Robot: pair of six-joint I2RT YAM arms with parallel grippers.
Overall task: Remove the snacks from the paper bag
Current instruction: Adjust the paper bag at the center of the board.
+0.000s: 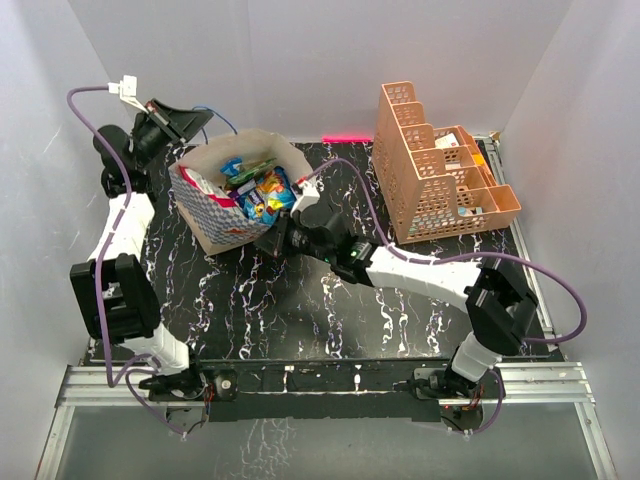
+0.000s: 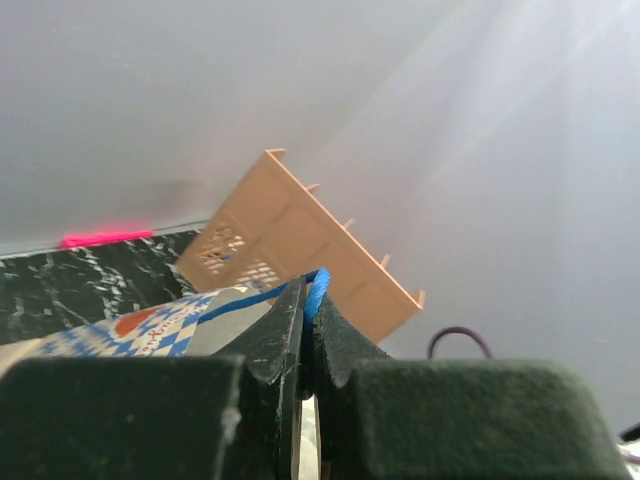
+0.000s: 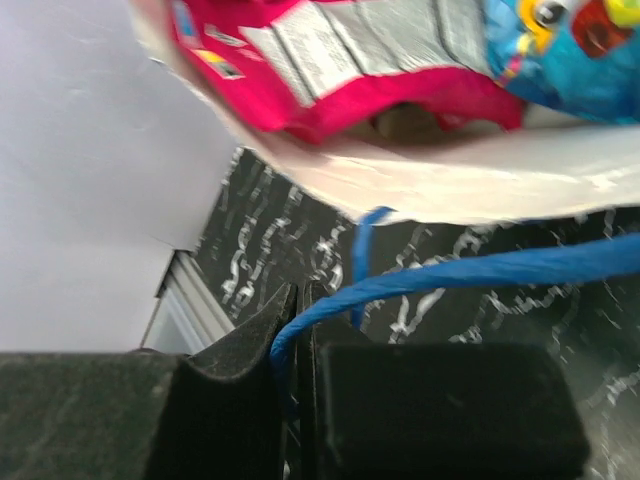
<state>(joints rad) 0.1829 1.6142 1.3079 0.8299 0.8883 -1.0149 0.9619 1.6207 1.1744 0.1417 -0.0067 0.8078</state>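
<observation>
The checkered paper bag (image 1: 215,215) stands at the back left of the table, its mouth pulled open. Several foil snacks (image 1: 258,190) lie inside it, blue, green and orange ones. My left gripper (image 1: 200,122) is shut on one blue cord handle (image 2: 316,290) at the bag's far rim. My right gripper (image 1: 283,232) is shut on the other blue cord handle (image 3: 420,277) at the bag's near side. The right wrist view shows the bag's white rim (image 3: 450,180) with a red packet (image 3: 330,70) and a blue packet (image 3: 570,50) inside.
An orange lattice rack (image 1: 440,170) with small boxes stands at the back right; it also shows in the left wrist view (image 2: 300,240). The black marbled table (image 1: 300,310) lies under both arms. White walls close in the sides and back.
</observation>
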